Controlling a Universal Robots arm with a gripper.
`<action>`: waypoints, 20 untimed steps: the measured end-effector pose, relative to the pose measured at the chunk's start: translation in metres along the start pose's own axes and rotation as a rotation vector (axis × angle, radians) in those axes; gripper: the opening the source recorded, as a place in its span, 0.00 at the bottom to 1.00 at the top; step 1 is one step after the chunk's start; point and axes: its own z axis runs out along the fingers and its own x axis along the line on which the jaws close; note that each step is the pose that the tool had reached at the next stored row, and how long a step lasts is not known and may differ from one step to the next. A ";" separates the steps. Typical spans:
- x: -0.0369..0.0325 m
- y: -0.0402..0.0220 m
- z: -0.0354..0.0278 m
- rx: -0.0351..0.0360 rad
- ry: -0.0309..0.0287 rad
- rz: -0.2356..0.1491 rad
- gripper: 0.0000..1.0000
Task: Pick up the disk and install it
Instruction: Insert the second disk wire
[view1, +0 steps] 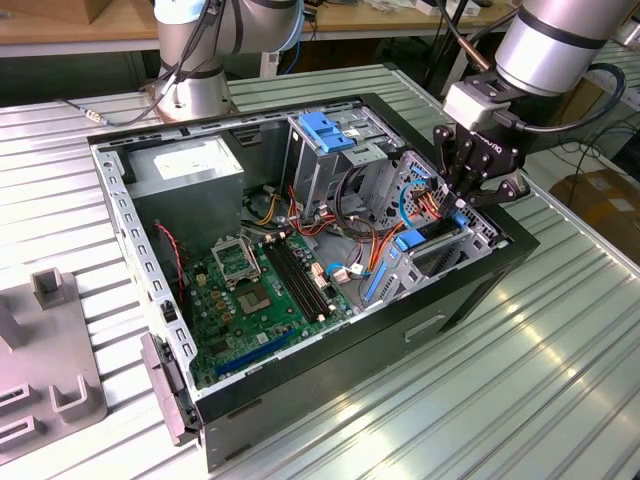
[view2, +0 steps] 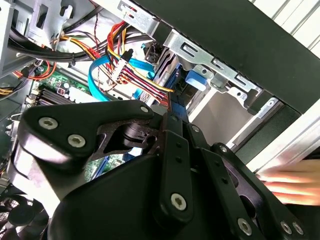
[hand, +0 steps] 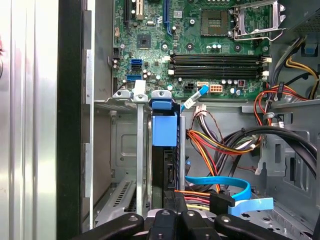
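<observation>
Directly below the fingers (view1: 468, 200), the disk (hand: 164, 145) edge-on in its bay slot, fingers shut.

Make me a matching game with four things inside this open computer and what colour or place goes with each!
Things:
1. disk
2. gripper
3. motherboard
4. drive cage

Clues:
A. green, flat on the case floor
B. black, above the bay at the exterior view's right
C. standing in a metal bay, blue rail on its end
D. blue plastic top, near the case's far wall

Pairs: 1-C, 2-B, 3-A, 4-D
</observation>
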 end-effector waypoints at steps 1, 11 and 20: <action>0.0000 0.0000 0.0000 0.0000 0.0000 0.000 0.10; 0.0000 0.0004 -0.0004 -0.0068 -0.0021 0.000 0.10; 0.0004 0.0004 -0.0219 -0.0239 -0.0043 0.000 0.10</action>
